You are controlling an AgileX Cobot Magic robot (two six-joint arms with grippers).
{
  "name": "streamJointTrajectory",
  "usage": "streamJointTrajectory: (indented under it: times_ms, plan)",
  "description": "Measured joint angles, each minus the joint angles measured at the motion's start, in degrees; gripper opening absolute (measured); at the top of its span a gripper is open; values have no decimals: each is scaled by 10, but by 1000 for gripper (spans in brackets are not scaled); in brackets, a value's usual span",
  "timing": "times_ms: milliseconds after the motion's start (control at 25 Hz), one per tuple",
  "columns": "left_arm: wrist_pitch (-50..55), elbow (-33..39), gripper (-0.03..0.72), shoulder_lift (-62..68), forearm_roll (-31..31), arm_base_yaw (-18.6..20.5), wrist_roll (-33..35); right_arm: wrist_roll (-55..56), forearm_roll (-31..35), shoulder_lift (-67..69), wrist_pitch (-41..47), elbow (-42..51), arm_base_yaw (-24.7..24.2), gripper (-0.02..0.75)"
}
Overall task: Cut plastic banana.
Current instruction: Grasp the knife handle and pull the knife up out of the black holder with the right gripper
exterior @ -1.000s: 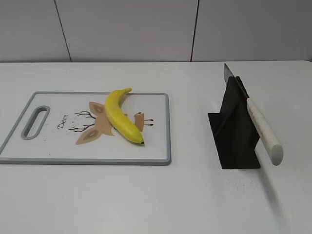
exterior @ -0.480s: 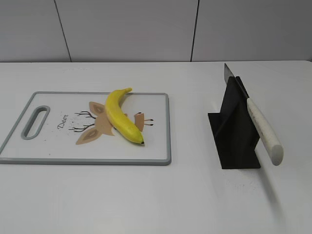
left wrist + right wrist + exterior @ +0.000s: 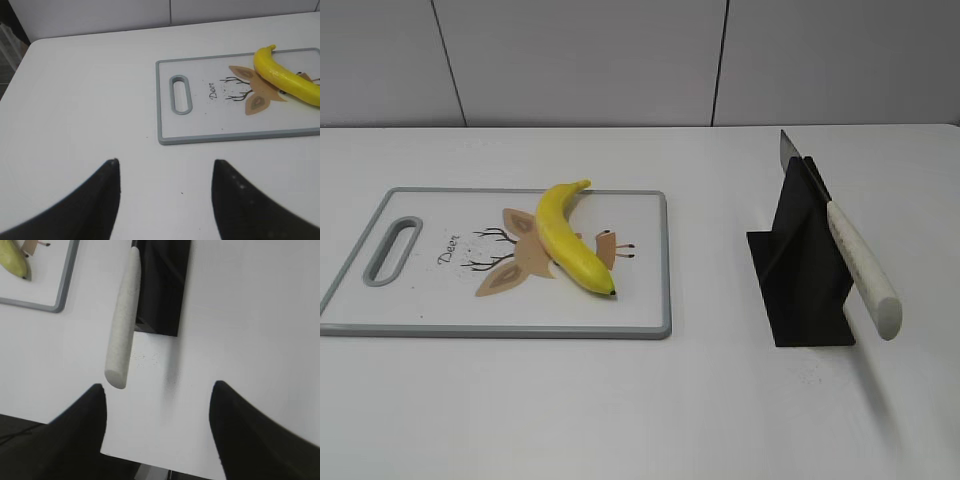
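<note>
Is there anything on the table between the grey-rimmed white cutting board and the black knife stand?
No. In the exterior view, only bare white table lies between the grey-rimmed white cutting board and the black knife stand.

The exterior view looks down at a slant across the surface (image 3: 640,420); both wrist views look down, sharing the cutting board (image 3: 650,260).

Bare counter (image 3: 710,250) between cutting board (image 3: 380,320) and black knife stand (image 3: 800,270): room for my tool to pass. Knife handle (image 3: 861,268) juts from stand toward near edge, blocking low approach there. Banana (image 3: 570,238) alone on board, open above and on all sides. Wide bare counter in front of board and stand.
</note>
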Motion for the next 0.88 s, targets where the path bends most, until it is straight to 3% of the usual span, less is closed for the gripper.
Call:
streamJointTrajectory:
  times_ms: [440,880]
  plan:
    - [0,0,554,0,0,0,0,64,-31,245,17,-109,102,502]
    - [0,0,554,0,0,0,0,108,-50,378,12,-113,109,485]
